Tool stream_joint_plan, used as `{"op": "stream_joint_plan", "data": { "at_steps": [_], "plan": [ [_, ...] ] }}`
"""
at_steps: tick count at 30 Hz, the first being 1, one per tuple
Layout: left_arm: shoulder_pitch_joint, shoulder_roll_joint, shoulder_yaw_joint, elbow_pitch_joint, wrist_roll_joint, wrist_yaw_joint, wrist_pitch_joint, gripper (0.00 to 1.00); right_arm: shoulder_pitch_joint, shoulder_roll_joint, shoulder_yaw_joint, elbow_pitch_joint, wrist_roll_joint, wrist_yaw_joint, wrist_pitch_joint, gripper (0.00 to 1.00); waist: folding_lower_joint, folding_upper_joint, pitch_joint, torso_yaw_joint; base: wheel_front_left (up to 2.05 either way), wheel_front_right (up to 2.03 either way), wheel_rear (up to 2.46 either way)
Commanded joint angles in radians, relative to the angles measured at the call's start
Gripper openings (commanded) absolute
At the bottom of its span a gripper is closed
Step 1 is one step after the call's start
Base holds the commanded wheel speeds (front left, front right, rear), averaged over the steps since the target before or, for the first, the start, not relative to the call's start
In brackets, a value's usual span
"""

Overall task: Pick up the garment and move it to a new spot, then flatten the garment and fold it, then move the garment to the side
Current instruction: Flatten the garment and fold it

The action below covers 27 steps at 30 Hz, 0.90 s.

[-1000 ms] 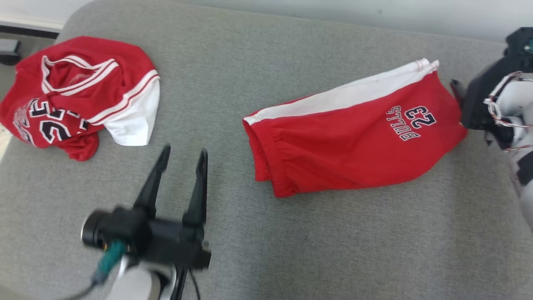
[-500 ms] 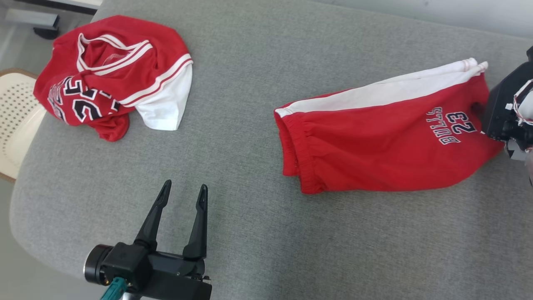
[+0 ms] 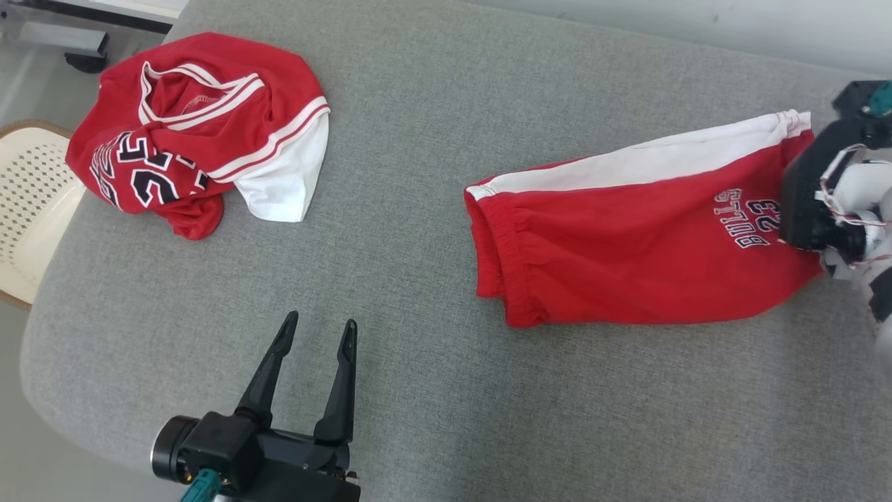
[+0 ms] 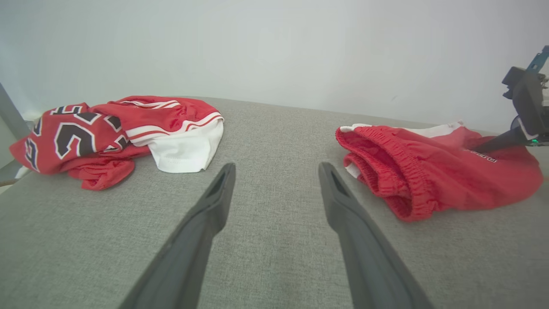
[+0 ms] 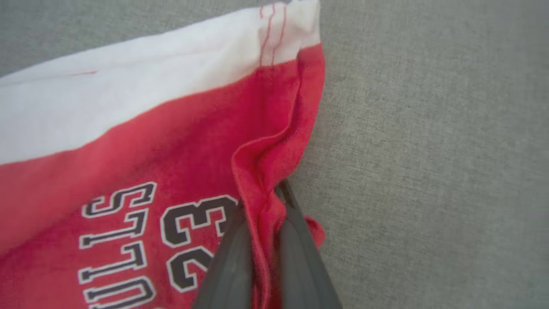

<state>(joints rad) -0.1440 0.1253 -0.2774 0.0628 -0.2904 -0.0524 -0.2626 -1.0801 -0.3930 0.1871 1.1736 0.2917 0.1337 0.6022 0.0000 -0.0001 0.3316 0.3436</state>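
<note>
Right pincer (image 5: pixel 262 198) shut on a thin hem ridge of the shorts (image 3: pixel 627 258), at 3 o'clock on the worktop (image 3: pixel 418 139); left pincer (image 3: pixel 317 333) gapes empty. Your pinch may slip, or catch one layer and unfold the shorts when lifted.

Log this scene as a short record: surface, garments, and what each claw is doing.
surface: grey padded surface
garment held: red shorts, lying flat on the right side, waistband toward the middle
other garment: red jersey, crumpled at the far left corner
left arm: left claw open, above bare surface, holding nothing
right arm: right claw shut on the shorts' leg hem beside the printed 23
off surface: cream perforated seat at left
</note>
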Motion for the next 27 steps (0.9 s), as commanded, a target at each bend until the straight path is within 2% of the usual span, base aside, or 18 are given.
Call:
{"op": "stream_joint_plan", "data": {
  "at_steps": [1,12,19,21,27],
  "plan": [
    [0.01,-0.005,0.003,0.004,0.008,-0.002,-0.003,1.0,0.056,-0.041,-0.012,0.028,-0.027,-0.005,-0.013,0.0,0.0,0.0001,-0.011,-0.009,0.0,0.0,0.0],
    [0.025,-0.002,0.013,0.028,0.017,-0.007,-0.003,1.0,0.101,-0.079,-0.121,0.008,-0.097,-0.005,-0.148,0.0,0.0,0.0001,-0.093,-0.061,0.0,0.0,0.0],
    [0.041,0.001,0.016,0.04,0.013,0.0,-0.003,1.0,0.141,-0.094,-0.19,-0.013,-0.167,-0.004,-0.175,0.0,0.0,0.0001,-0.133,-0.091,0.0,0.0,0.0],
    [0.046,0.005,0.018,0.044,0.009,0.001,-0.003,1.0,0.153,-0.08,-0.204,-0.034,-0.19,-0.004,-0.187,0.0,0.0,0.0001,-0.145,-0.099,0.0,0.0,0.0],
    [0.056,0.01,0.016,0.053,0.0,0.002,-0.003,1.0,0.184,0.034,-0.185,-0.141,-0.241,-0.004,-0.158,0.0,0.0,0.0001,-0.179,-0.115,0.0,0.0,0.0]
  ]
}}
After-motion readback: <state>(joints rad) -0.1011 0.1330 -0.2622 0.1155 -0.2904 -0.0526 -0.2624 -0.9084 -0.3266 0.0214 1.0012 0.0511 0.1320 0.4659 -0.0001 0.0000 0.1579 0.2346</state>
